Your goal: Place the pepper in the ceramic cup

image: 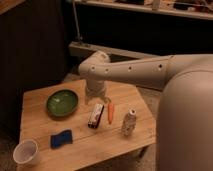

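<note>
Above the wooden table (pixel 100 146) the gripper (pixel 96 101) hangs, fingers spread; reaching for the slender orange-red pepper (pixel 110 113), it could catch the black-and-white rectangular bar (pixel 95 115) just beside.

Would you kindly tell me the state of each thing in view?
End effector: open, empty, high above the table.
Pepper: lying on the table, beside the bar.
Cup: upright, empty.
Plate: empty.
Bottle: upright.
Bar: lying flat.
Sponge: lying flat.

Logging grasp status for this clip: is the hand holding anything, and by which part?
Nothing is held. The hand hangs open beside the pepper, which lies on the table.
</note>
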